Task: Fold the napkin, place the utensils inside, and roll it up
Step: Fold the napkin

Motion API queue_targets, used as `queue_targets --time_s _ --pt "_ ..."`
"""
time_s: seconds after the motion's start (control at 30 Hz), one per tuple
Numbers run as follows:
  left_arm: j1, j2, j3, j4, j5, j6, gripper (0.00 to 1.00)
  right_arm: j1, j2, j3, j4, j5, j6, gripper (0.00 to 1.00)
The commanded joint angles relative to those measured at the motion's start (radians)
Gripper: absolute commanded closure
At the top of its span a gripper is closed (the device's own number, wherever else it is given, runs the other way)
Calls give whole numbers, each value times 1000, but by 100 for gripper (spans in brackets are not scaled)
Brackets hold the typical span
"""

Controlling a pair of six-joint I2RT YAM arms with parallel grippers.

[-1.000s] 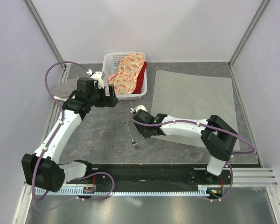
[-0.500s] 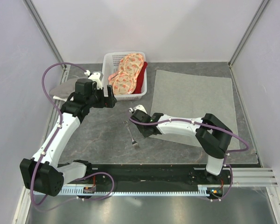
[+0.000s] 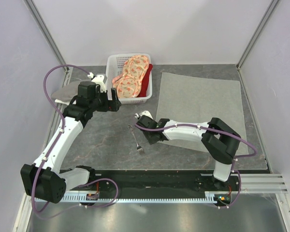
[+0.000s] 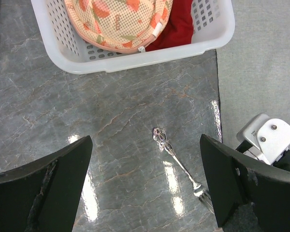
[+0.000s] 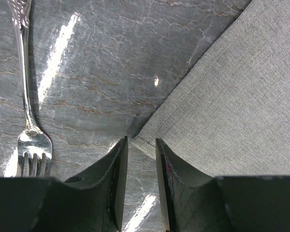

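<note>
Top external view: grey marbled worktop (image 3: 101, 140) carries everything.

Large plain grey-green napkin (image 3: 203, 101) lies spread flat on the right half, unfolded, nothing on it except the right arm crossing above its near-left part.

White two-finger right arm (image 3: 188, 130) stretches low from its base toward the napkin's near-left corner. White left arm (image 3: 63, 140) is raised over the left half, wrist close to the basket.

White slotted plastic basket (image 3: 112, 67) sits at the back, just left of the napkin's far-left corner. Inside it: orange-pink patterned cloths (image 3: 130, 77) piled on top, red cloth (image 3: 146, 82) against the right wall.

Small grey-and-white cloth (image 3: 67, 89) lies at the far left edge, partly hidden behind the left arm.

Left hand (image 4: 146, 145): fingers spread wide, holding nothing, hanging above bare worktop with the fork's handle below it.

Right hand (image 5: 140, 142): fingers drawn close, only a narrow slit between them. The napkin's corner tip lies in that slit, flat on the worktop, and the worktop shows through the gap. Nothing clamped that I can see.

Slim silver metal fork (image 3: 136, 139) lies on bare worktop just left of that corner, apart from the napkin, ornate handle toward the basket, tines toward the arm bases.
</note>
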Motion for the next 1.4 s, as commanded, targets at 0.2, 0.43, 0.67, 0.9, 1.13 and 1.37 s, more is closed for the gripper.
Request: queue_targets --time_s 0.2,0.43,0.67,0.9,1.13,1.37 --pt "2 -12 -2 44 19 34 0 -11 19 -31 34 -15 21 65" --pt "2 -14 -3 44 17 34 0 -16 24 -60 45 -56 35 67" --pt "2 -17 -3 44 14 34 0 -16 24 -80 60 -104 44 85" --pt "2 -31 -5 44 14 33 0 5 4 -48 71 -174 48 100" --pt "2 -40 -5 44 5 33 0 76 -28 17 59 -185 91 100" --pt "2 -37 -5 44 8 31 0 43 -131 9 -39 -12 73 100"
